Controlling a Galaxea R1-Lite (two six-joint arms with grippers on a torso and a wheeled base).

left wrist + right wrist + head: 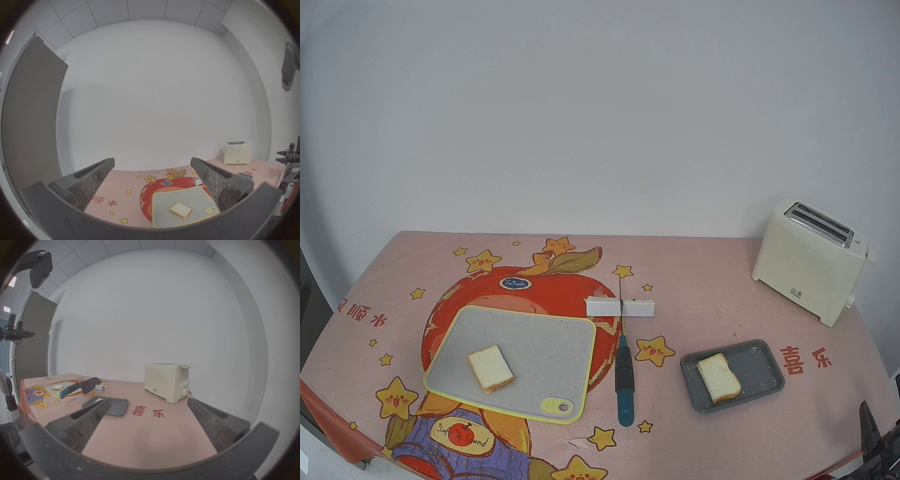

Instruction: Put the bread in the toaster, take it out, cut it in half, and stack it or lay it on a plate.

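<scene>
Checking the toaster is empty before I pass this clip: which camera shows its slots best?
The head view: it looks down on the toaster, so both top slots show, nothing sticking out. The right wrist view shows its side, with lever and knob; the left wrist view shows it small and far off, top nearly edge-on.

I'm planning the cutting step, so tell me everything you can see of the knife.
The knife has a teal handle with a black grip band and a dark blade. It stands on edge, blade slotted through a small white holder, handle end held up clear of the tablecloth, pointing toward the robot. It lies between the cutting board and the grey tray, touching neither.
</scene>
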